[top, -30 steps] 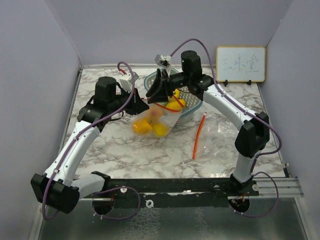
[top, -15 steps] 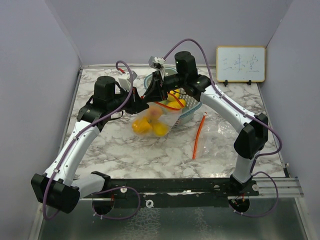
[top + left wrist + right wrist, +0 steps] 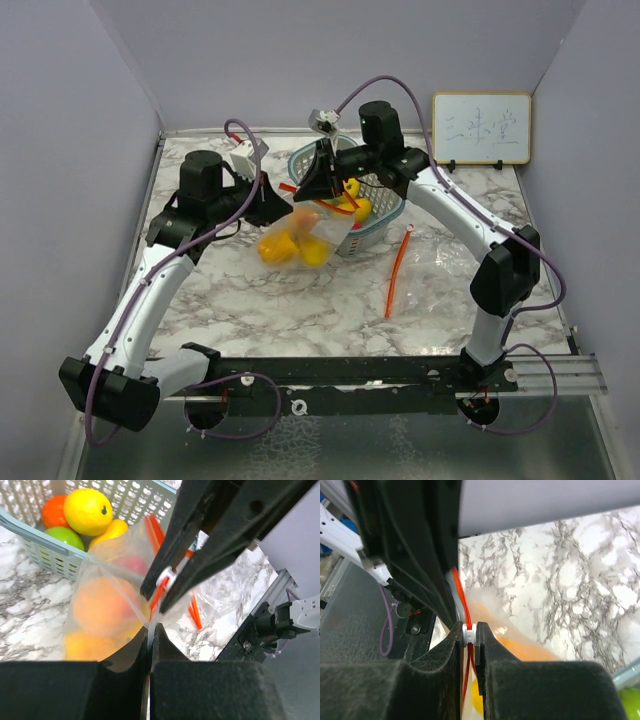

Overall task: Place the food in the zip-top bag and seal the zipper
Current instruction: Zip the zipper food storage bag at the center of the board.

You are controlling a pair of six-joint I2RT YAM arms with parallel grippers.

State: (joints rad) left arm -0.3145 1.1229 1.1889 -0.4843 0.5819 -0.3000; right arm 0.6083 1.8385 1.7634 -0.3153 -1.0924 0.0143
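The right hand pinched the small white slider on the orange zipper. The left hand was clamped on the film edge of the zip-top bag. Within the last second the left hand had drawn back leftward, stretching the bag's mouth taut, so sealing seemed to be under way. Glossy, rounded orange and yellow food bulged the clear, crinkly bag. More sat in the rigid lattice basket on the marbled worktop.

Near desk in front of bag: bare, open approach. Bag top crowded: left hand and right hand both pinch its edge, close together. Basket touches bag at the back right. Flat second bag lies right of the basket. Whiteboard stands at the far right corner.
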